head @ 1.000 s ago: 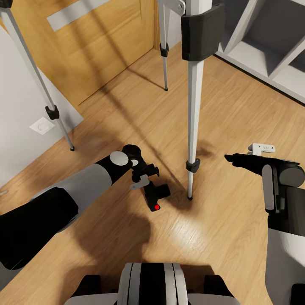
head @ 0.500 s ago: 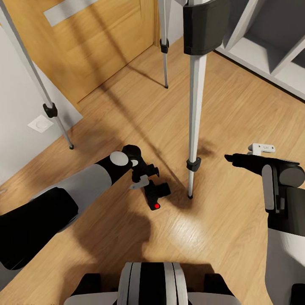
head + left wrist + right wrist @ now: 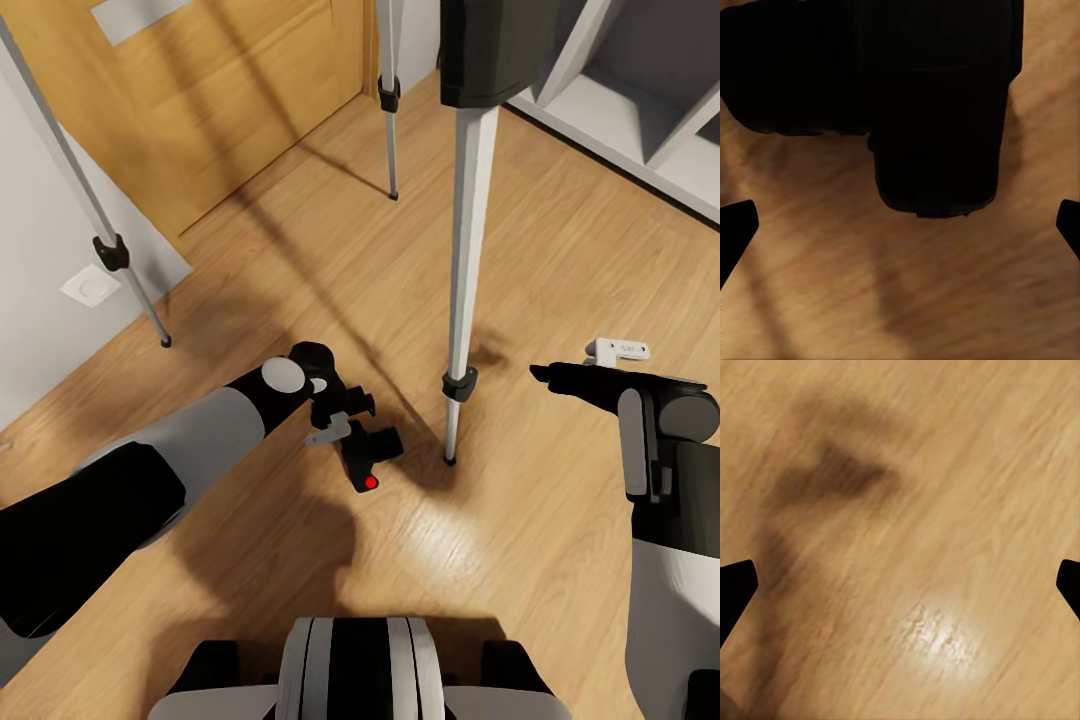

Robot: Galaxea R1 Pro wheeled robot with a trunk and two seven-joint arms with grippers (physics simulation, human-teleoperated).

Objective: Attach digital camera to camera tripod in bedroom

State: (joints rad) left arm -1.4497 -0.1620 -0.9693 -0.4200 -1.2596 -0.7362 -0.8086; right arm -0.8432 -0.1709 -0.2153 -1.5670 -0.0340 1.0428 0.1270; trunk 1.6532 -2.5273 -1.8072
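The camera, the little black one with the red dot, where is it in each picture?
Head view: the digital camera sits at the left gripper, left of the near tripod leg.
Left wrist view: its black body looms close.
Right wrist view: not in it.
Shared landmark: the wood floor.

Bare wood floor lies open between grippers; the camera tripod leg stands between.

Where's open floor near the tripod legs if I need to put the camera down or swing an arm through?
Bare wood lies between the near tripod leg and the right gripper, and in front of the robot's base below the digital camera. It is crowded where the left gripper holds the camera beside that leg's foot. The floor between the far legs, toward the door, is open too.
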